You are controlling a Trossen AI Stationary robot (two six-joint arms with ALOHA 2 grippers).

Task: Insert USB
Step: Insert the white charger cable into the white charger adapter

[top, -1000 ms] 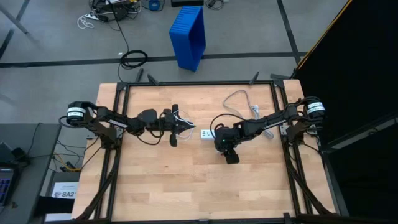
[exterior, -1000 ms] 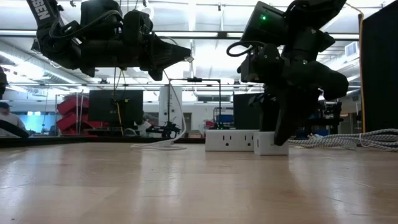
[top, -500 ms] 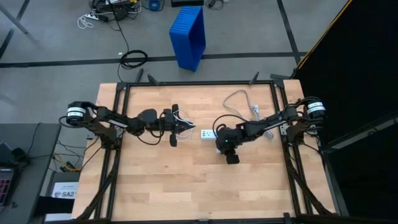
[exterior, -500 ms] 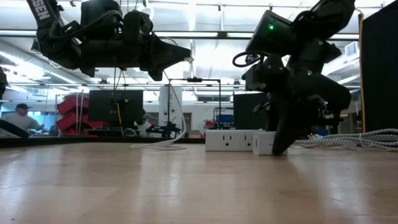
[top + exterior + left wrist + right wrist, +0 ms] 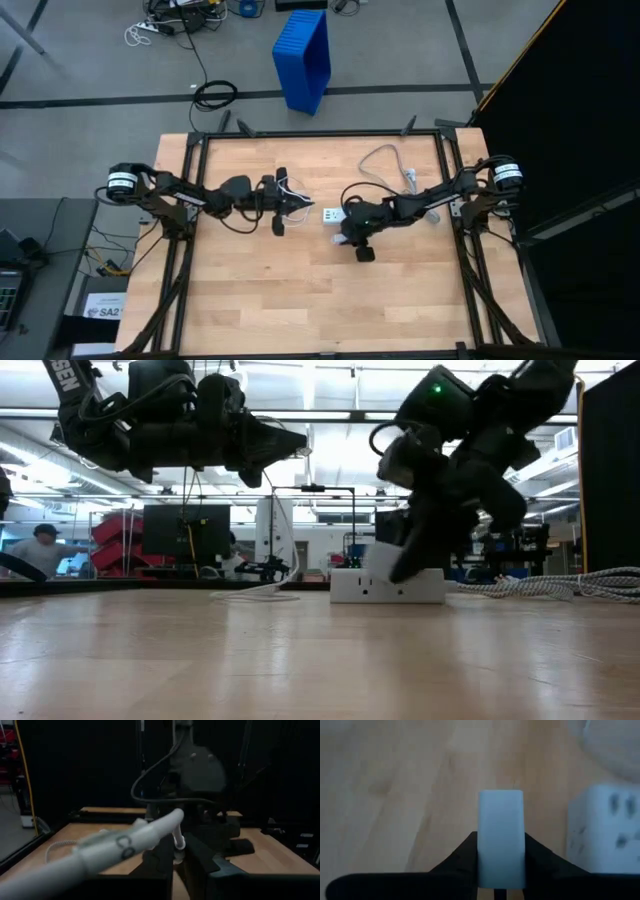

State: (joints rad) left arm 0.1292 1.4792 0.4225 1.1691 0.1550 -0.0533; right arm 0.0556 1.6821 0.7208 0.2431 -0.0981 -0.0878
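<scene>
Two tools at work: the left tool (image 5: 300, 206), clenched on the USB (image 5: 150, 832) plug, hovers above the worktop (image 5: 300, 300). Since a second ago the right tool (image 5: 501, 845) has gripped a white block (image 5: 501, 837) and shifted toward the power strip (image 5: 385, 585), readying the socket for insertion

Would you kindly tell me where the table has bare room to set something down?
The near half of the table, from both arms to the front rail, is bare, as is the far left corner. The middle is crowded: left hand, white cable, power strip, right hand, grey cord.
</scene>
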